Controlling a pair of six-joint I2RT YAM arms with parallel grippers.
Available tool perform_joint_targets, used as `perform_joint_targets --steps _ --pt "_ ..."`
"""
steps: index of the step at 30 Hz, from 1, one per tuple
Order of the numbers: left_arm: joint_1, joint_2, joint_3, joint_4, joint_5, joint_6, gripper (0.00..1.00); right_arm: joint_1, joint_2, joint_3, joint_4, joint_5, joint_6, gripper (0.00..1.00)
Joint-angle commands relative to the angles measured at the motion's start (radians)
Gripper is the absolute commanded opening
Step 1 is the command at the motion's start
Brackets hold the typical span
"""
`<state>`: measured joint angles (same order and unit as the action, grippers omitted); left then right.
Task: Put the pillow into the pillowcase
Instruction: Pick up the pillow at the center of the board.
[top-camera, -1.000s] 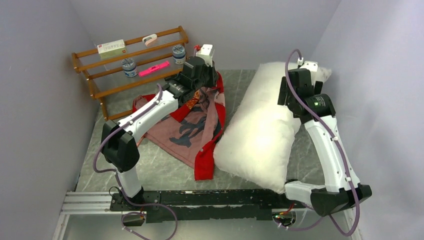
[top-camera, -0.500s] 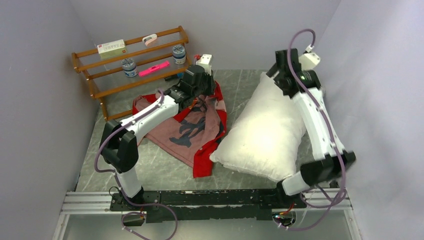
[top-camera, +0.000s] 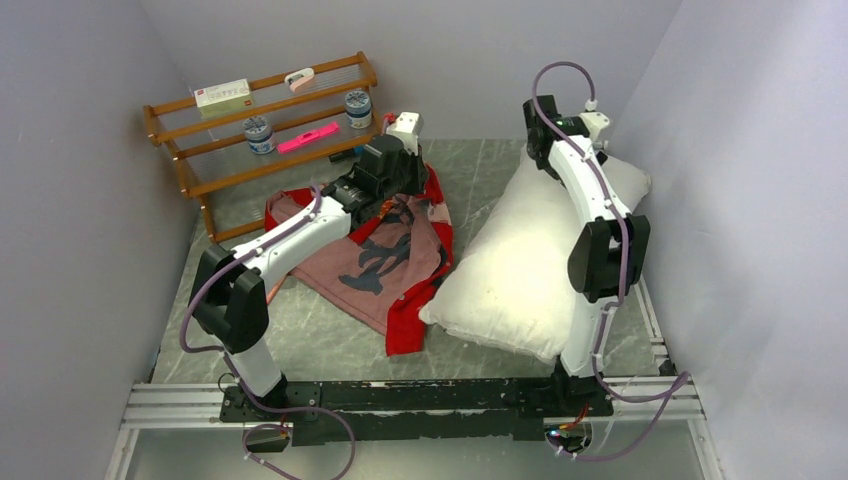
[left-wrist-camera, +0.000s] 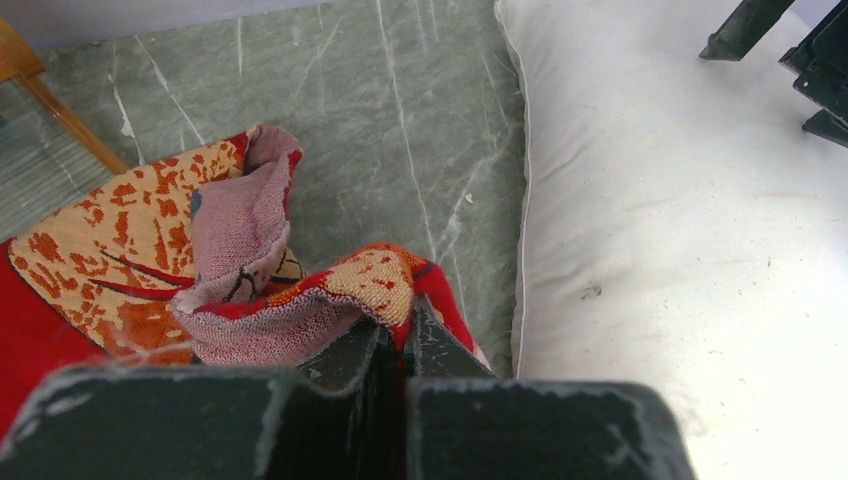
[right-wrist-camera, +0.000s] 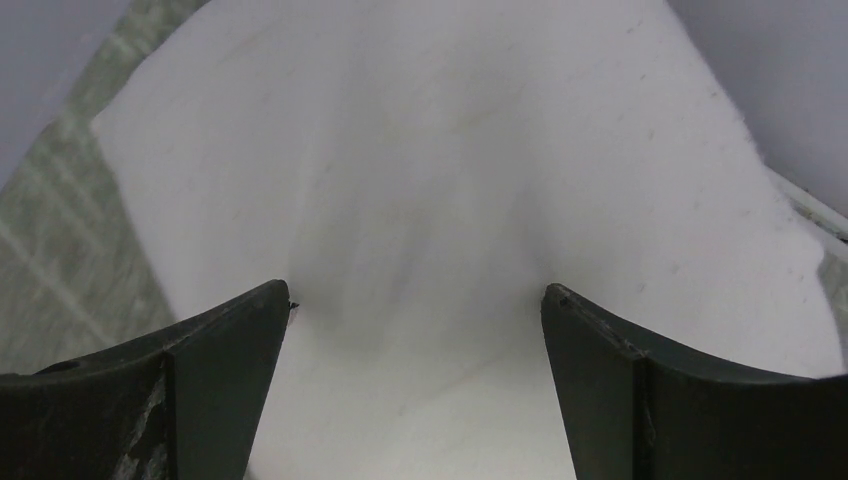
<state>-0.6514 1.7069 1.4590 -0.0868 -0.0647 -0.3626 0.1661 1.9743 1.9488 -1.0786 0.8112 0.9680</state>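
The red pillowcase (top-camera: 392, 262) with its printed pattern lies crumpled at centre left, paler reverse showing. My left gripper (top-camera: 398, 192) is over its far end, shut on a raised fold of the pillowcase (left-wrist-camera: 350, 290); the fingertips (left-wrist-camera: 425, 335) pinch the red hem. The plump white pillow (top-camera: 520, 265) lies diagonally just right of the pillowcase, and it also shows in the left wrist view (left-wrist-camera: 680, 220). My right gripper (top-camera: 538, 150) hangs over the pillow's far end. In the right wrist view it (right-wrist-camera: 415, 300) stands wide open, with the pillow (right-wrist-camera: 430, 150) right below the fingers and nothing gripped.
A wooden shelf rack (top-camera: 200, 160) stands at the back left, with two jars (top-camera: 259, 133), a pink item and a small box on it. Grey walls close in on the left, back and right. A metal rail (top-camera: 400, 400) runs along the near edge.
The right arm swung from the pillow's right side to its far end and its jaws widened. The pillow dropped flatter on the table. The left gripper kept its hold and shifted slightly.
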Motion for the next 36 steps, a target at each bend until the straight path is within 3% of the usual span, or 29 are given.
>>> perform_joint_targets --steps 1,3,5,6,9,10,16,21,27,31,35,36 --pt "0.0 -0.048 -0.009 0.053 0.014 -0.009 0.05 -0.092 0.013 -0.052 0.081 -0.016 -0.059 1.0" --pt "0.0 -0.053 -0.017 0.06 0.013 -0.009 0.05 -0.112 0.001 -0.12 0.184 -0.074 -0.146 0.99" --pt "0.001 -0.058 -0.02 0.058 0.006 -0.014 0.05 -0.118 -0.041 -0.211 0.335 -0.141 -0.264 0.86" --pt "0.002 -0.058 -0.02 0.052 0.0 -0.018 0.05 -0.119 -0.079 -0.265 0.421 -0.184 -0.325 0.72" --pt "0.01 -0.049 -0.008 0.042 0.014 -0.03 0.05 -0.116 -0.247 -0.438 0.669 -0.354 -0.51 0.12" --pt "0.015 -0.04 0.0 0.041 0.024 -0.035 0.05 -0.112 -0.296 -0.46 0.709 -0.387 -0.548 0.0" --pt "0.055 0.013 0.079 -0.004 0.079 -0.097 0.05 -0.021 -0.572 -0.471 0.762 -0.432 -0.729 0.0" --pt "0.073 -0.006 0.061 0.029 0.084 -0.123 0.05 -0.012 -0.747 -0.528 0.884 -0.576 -0.968 0.0" --pt "0.075 0.01 0.066 0.043 0.097 -0.109 0.05 -0.013 -0.745 -0.358 0.787 -0.674 -1.297 0.0" --pt "0.075 0.016 0.043 0.074 0.111 -0.108 0.05 -0.018 -0.739 -0.252 0.689 -0.739 -1.34 0.0" --pt "0.075 0.058 0.041 0.165 0.169 -0.139 0.06 -0.017 -0.802 -0.285 0.705 -0.688 -1.284 0.0" --pt "0.076 0.074 0.06 0.167 0.202 -0.138 0.15 -0.017 -0.821 -0.306 0.711 -0.677 -1.275 0.0"
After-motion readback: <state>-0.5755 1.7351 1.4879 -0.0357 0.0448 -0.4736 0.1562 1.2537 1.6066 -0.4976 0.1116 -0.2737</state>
